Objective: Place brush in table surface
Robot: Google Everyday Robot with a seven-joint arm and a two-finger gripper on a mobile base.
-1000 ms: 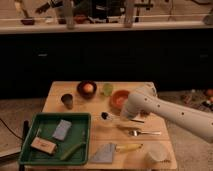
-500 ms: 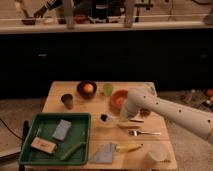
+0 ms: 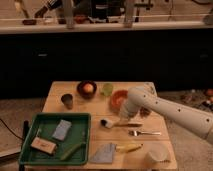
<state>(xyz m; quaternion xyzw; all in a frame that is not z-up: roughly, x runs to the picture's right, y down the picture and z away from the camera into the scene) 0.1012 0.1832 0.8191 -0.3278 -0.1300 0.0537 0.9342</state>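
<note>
Brush: your brush (image 3: 119,124) lies flat on the table surface (image 3: 102,137) near the middle, dark head pointing toward the green tray (image 3: 30,140), pale handle running off to the right.
Gripper: the gripper (image 3: 129,119) sits low over the handle end of the brush – it is spread, but you cannot tell from here whether it touches the handle.
Arm: the white arm (image 3: 172,114) reaches in from the right edge, across the table's right side.
Near the brush: a silver fork (image 3: 145,133) just below and to the right; a yellow banana (image 3: 126,148) and a grey cloth (image 3: 104,154) nearer the front edge.
Behind: an orange bowl (image 3: 118,99) just behind the gripper – further left a dark bowl (image 3: 87,88) and a dark cup (image 3: 67,100).
</note>
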